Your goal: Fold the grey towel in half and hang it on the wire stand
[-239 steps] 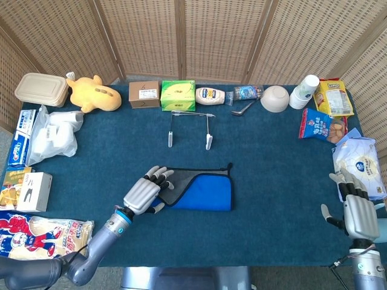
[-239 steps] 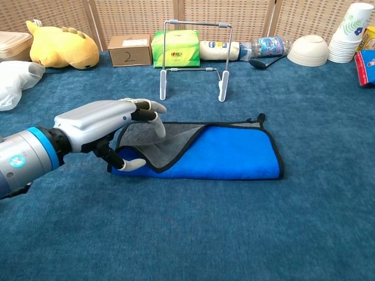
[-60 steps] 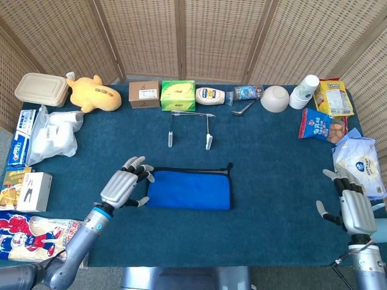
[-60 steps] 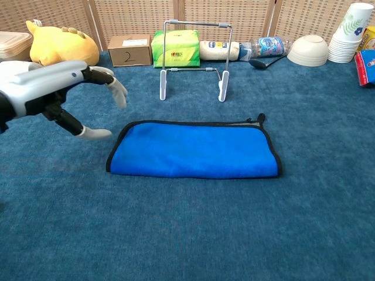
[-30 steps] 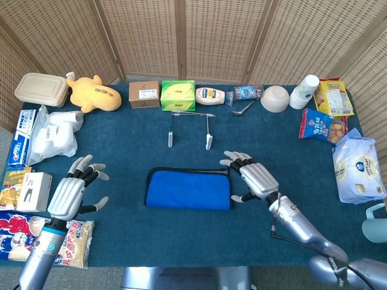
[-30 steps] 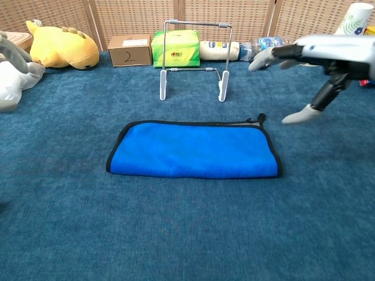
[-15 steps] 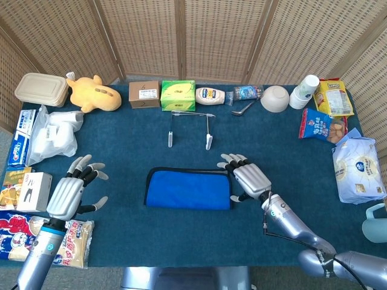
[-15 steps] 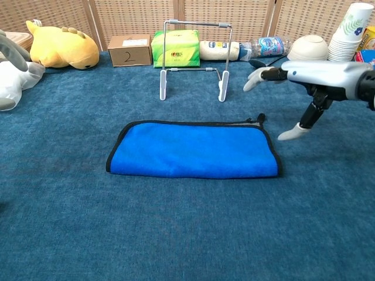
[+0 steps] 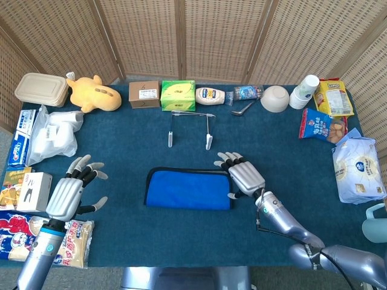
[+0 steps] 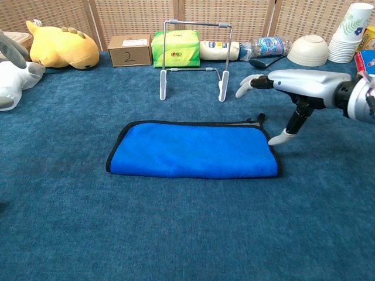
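The right robot hand, fingers wide, should pinch both layers at the towel right end before lifting toward the stand.

The blue-carpeted desk carries a folded towel at centre. A wire stand stands at its 12 o'clock. Boxes line the far edge.

Woven rattan screens in dark wooden frames stand behind and on both sides of the surface, which is covered in deep blue carpet-like cloth, evenly lit.
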`<state>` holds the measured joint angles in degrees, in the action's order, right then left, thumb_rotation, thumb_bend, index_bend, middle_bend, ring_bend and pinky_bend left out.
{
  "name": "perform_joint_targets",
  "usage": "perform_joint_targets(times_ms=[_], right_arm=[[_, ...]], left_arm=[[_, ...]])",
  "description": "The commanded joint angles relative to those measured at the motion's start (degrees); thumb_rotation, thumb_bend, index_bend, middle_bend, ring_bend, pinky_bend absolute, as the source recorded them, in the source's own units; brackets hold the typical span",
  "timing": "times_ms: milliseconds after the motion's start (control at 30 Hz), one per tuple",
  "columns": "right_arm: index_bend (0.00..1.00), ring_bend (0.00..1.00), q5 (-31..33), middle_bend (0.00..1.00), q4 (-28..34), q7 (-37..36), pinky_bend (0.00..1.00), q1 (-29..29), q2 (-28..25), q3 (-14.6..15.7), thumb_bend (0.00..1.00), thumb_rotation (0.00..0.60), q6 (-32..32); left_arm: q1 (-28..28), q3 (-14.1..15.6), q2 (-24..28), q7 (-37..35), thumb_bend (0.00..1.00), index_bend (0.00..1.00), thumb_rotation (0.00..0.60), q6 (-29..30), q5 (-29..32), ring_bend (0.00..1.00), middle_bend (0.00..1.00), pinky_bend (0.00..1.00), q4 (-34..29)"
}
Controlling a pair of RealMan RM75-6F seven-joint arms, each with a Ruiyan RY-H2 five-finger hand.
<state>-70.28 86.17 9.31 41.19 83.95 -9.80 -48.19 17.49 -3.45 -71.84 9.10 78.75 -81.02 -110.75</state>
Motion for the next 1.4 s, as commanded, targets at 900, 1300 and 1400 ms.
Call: perform_joint_targets(times_ms=[900, 1300, 1400], right_arm=[[0.48, 0.00, 4.0, 0.05, -2.1, 0.6, 0.00, 4.0, 2.5, -1.2, 0.15, 0.600, 1.9], [0.58, 0.00, 4.5, 0.06, -1.6, 0.0, 0.00, 5.0, 1.4, -0.2, 0.14, 0.600, 4.3], [0.57, 0.00, 5.2, 0.06, -1.4, 0.4, 0.00, 5.5, 1.0, 0.0, 0.14, 0.600, 5.3]], left_arm=[[-1.4, -0.4, -0.1, -1.3, 0.33, 0.35, 0.600, -0.1, -0.2, 0.03, 0.23, 0.05, 0.4], [-1.5, -0.6, -0.1, -1.5, 0.33, 0.35, 0.600, -0.3, -0.4, 0.03, 0.23, 0.05, 0.4], [-1.5, -0.7, -0.2, -1.5, 0.33, 0.35, 0.600, -0.4, -0.5, 0.03, 0.22, 0.05, 0.4]])
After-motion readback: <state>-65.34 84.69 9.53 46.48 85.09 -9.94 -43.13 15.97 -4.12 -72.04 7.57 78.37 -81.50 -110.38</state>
